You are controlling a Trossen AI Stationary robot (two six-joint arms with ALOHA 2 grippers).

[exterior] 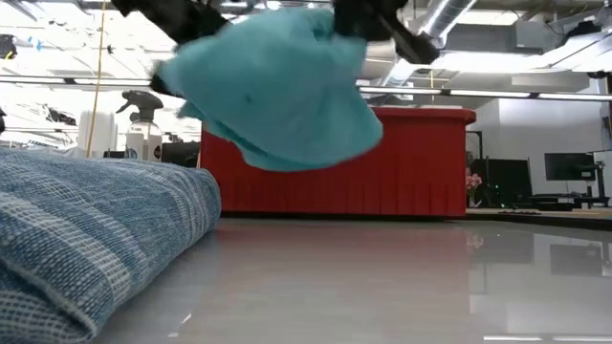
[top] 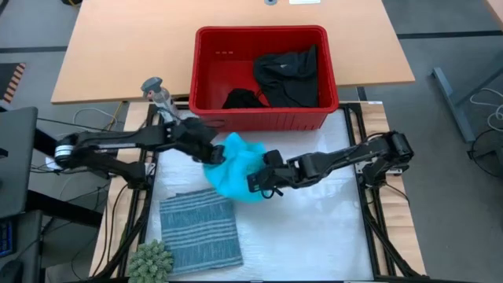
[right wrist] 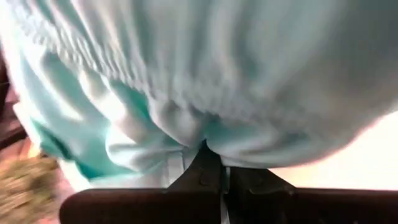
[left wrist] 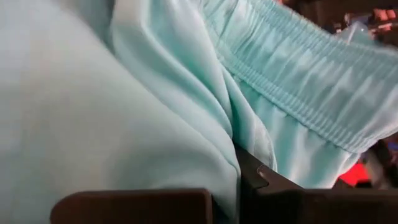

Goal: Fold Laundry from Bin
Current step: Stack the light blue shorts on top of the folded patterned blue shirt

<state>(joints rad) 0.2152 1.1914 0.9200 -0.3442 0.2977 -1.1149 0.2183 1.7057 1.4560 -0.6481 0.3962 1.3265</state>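
While both arms hoist turquoise garment (top: 236,169) clear of worktop (top: 314,228), left claw (top: 212,155) and right claw (top: 259,182) each clenched on its fabric, cloth hanging bunched between them. Striped piece (top: 200,232) already folded near front corner, black stuff (top: 287,75) waiting in red bin (top: 206,71). Risk imo: claws sit close together, so garment probably lands crumpled, or thin pinch slips.
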